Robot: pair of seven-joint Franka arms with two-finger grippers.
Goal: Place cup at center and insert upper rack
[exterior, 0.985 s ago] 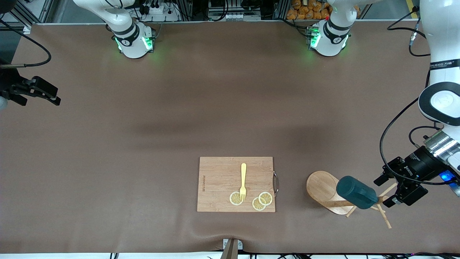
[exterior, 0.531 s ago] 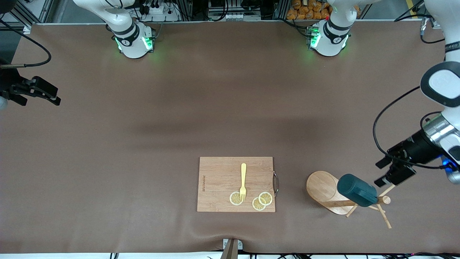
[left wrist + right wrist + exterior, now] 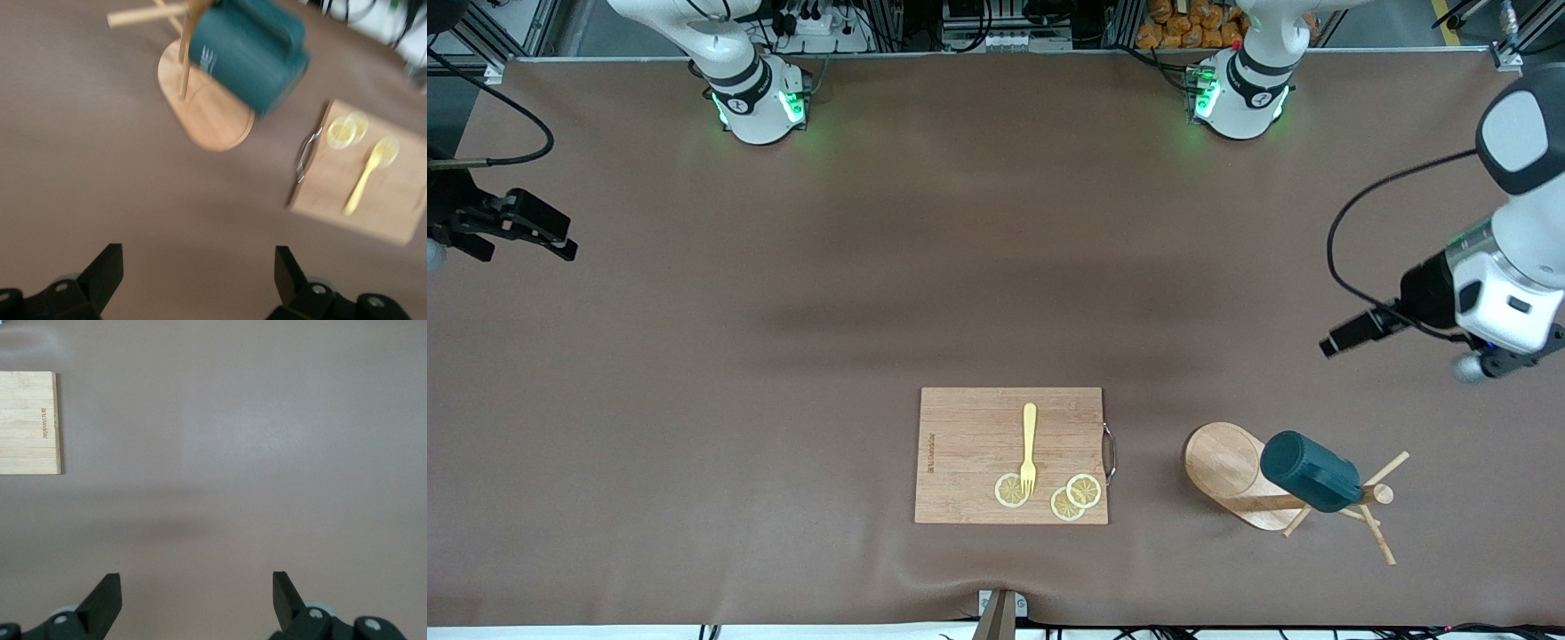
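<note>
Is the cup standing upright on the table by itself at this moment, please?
No, the cup hangs tilted on the upper rack, above its oval base, not on the table.

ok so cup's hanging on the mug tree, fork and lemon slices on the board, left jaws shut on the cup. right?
Not quite. The cup does hang on the mug tree, and the fork and lemon slices lie on the board, but the left gripper holds nothing. The left wrist view shows its jaws open and empty over the table, away from the cup.
</note>
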